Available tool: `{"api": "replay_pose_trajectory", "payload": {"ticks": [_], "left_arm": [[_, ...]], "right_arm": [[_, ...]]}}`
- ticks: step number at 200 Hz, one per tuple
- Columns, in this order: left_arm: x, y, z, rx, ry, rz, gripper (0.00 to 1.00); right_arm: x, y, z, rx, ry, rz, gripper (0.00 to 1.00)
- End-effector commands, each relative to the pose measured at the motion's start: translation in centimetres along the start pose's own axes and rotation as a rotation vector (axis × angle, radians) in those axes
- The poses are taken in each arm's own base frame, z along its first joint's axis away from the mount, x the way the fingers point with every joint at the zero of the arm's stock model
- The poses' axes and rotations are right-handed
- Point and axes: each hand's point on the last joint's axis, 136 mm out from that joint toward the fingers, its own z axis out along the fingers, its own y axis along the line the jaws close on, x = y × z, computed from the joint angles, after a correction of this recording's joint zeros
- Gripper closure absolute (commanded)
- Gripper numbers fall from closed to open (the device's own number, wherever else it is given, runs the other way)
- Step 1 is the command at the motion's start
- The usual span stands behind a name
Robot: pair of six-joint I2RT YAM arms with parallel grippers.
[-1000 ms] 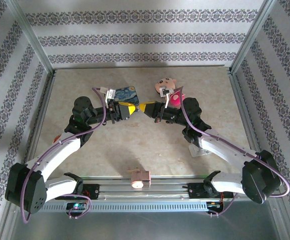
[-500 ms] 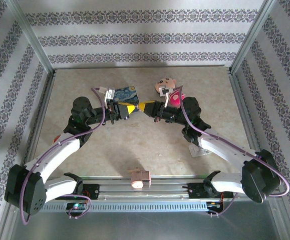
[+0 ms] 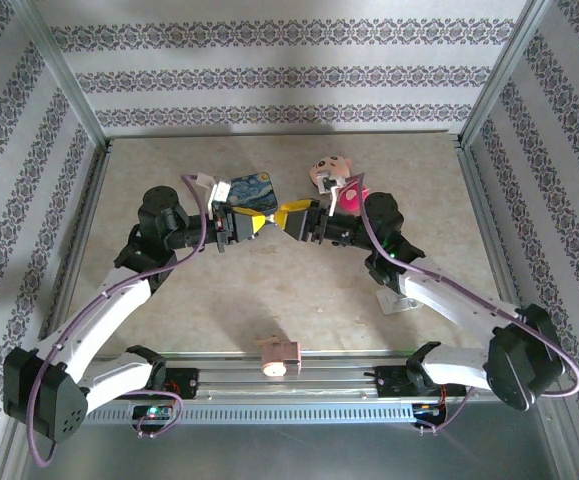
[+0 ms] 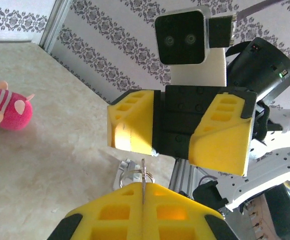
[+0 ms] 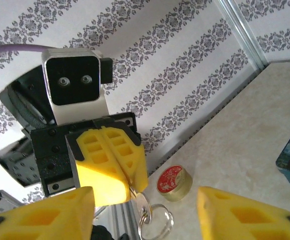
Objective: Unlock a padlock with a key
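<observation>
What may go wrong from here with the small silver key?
1. The shut left jaws pinch only a small part of the silver key, its wire ring dangling; it may slip and drop.
2. The open right jaws stand close opposite; a move could knock the key or snag the ring.

The left gripper [image 3: 257, 222] and the right gripper [image 3: 291, 216] met tip to tip above the middle of the table [image 3: 269, 290]. A key [image 5: 140, 203] with its key ring [image 5: 171, 217] hung from between the left gripper's fingers, just in front of the right gripper. The painted tin [image 3: 254, 190] lay just behind the left gripper. The plush toy [image 3: 353, 196] lay behind the right gripper, with its head [image 3: 325, 170] farther back. A round tin [image 5: 175, 183] sat on the table past the key, on the left gripper's side.
</observation>
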Motion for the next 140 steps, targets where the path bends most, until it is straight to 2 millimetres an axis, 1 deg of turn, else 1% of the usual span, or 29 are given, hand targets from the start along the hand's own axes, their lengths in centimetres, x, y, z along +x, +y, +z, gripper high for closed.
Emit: {"api": "replay_pose_trajectory", "payload": {"ticks": [1,9,23,30,40,45,62,75,90,108,140], "left_arm": [[1.3,-1.6,-1.3,-0.007,0.109,0.075,1.0],[1.7,-2.2,-1.6,0.007,0.141,0.079,1.0],[2.4,-2.5,-1.8,0.009,0.198,0.07,1.0],[2.7,-2.6,-1.9,0.009,0.227,0.067,1.0],[3.3,-2.8,-2.0,0.013,0.269,0.075,1.0],[3.5,-3.0,-2.0,0.017,0.284,0.084,1.0],[4.1,-3.9,-1.8,0.043,0.329,0.122,1.0],[4.0,-4.5,-1.6,0.065,0.334,0.16,1.0],[3.7,-4.7,-1.3,0.081,0.318,0.181,1.0],[3.8,-4.9,-1.0,0.108,0.32,0.182,1.0],[4.2,-4.4,-0.8,0.106,0.336,0.172,1.0]], "right_arm": [[-0.2,1.0,-1.8,0.03,-0.02,-0.148,0.38],[0.2,1.0,-2.2,0.031,-0.017,-0.169,0.37],[0.9,2.0,-2.6,-0.011,0.006,-0.213,0.37],[1.2,2.4,-2.7,-0.027,0.017,-0.226,0.39],[1.5,3.1,-2.8,-0.063,0.038,-0.244,0.46],[1.8,3.5,-2.8,-0.088,0.053,-0.251,0.48],[2.7,5.0,-2.8,-0.185,0.105,-0.273,0.48],[3.4,5.8,-2.6,-0.246,0.144,-0.275,0.48],[3.9,6.1,-2.2,-0.29,0.186,-0.26,0.48],[4.2,5.8,-1.5,-0.312,0.22,-0.234,0.49],[4.6,5.3,-0.6,-0.338,0.258,-0.21,0.52]]}}
